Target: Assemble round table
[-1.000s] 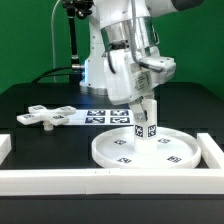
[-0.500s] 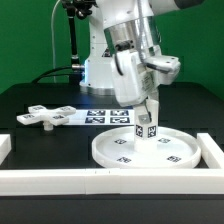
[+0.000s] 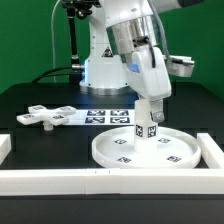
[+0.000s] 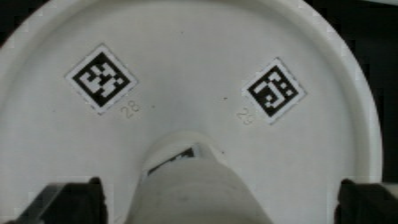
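Observation:
The large round disc (image 3: 112, 152) lies flat on the black table at the exterior view's right. The short post (image 3: 146, 129) stands upright on its middle. My gripper (image 3: 150, 108) hangs right over the post's top, its fingers straddling it. In the wrist view the post (image 4: 199, 175) rises between the two dark fingertips (image 4: 71, 205), with a gap on each side, so the gripper (image 4: 217, 205) is open. The disc (image 4: 178, 40) fills that view behind the post. The cross-shaped foot (image 3: 42, 116) lies apart at the exterior view's left.
The marker board (image 3: 105, 116) lies flat between the foot and the disc. White border walls run along the front (image 3: 100, 181) and the exterior view's right (image 3: 212, 150). The robot base (image 3: 100, 70) stands behind.
The wrist and hand have turned and shifted toward the exterior view's right above the post. The post and disc have stayed in place.

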